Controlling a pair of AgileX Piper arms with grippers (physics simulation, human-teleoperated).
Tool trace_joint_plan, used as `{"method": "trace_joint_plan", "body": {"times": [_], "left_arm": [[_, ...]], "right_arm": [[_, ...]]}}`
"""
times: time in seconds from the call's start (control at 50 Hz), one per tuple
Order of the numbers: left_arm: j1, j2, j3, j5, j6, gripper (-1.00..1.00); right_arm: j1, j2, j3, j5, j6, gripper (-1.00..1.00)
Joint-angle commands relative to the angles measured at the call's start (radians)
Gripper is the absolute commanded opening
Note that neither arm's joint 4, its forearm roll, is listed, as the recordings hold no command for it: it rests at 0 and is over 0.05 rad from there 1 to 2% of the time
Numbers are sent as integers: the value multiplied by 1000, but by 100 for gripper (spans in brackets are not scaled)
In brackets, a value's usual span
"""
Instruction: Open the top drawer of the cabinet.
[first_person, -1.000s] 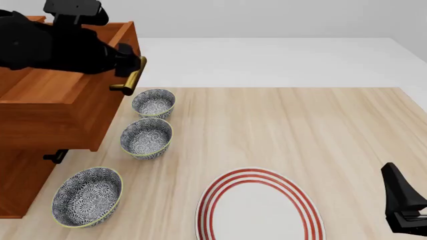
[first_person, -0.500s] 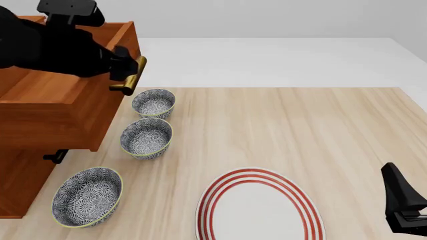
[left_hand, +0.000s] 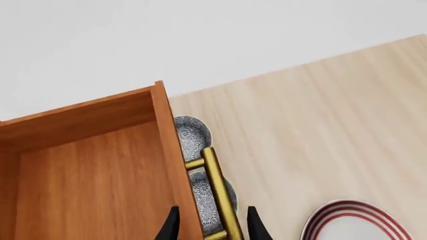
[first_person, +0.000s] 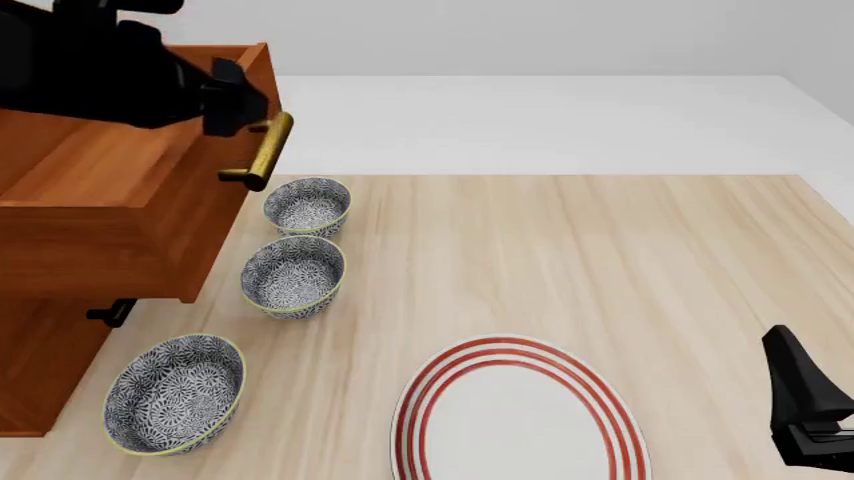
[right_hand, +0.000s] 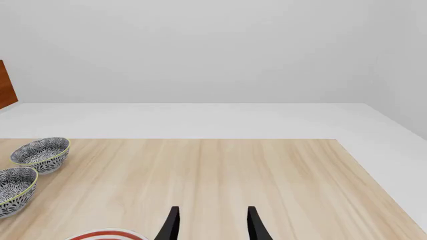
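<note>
Our left gripper hangs above the front edge of the top drawer, its two dark fingertips parted and closed on nothing. In the left wrist view the brass bar handle and the drawer's thin front board run between those tips, though we cannot tell whether either tip touches them. The drawer stands pulled well out of the cabinet, at the left side of the table, and we see down into its bare, flat wooden floor. Its reddish-brown walls are smooth and straight-edged, and the handle is a round bar on short posts. A dark handle end of a lower drawer shows under the open one.

Just beside the drawer front sit three round bowls with a dense blue-grey pattern and pale rims: the far bowl below the handle, the middle bowl touching it or nearly so, and the near bowl apart, close to the cabinet's foot. A large white plate with red rings lies flat near the front edge of the pale, wood-grained tabletop.

Our right gripper rests low at the right, well apart from everything, its fingers spread with only bare table between them.
</note>
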Motion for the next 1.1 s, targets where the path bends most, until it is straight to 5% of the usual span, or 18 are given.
{"method": "trace_joint_plan", "body": {"times": [0.02,1.1], "left_arm": [[-9,-29,-25,16,15,100],[-106,-195,-60,98,38,100]], "right_arm": [[0,0,0,0,0,100],[0,0,0,0,0,100]]}}
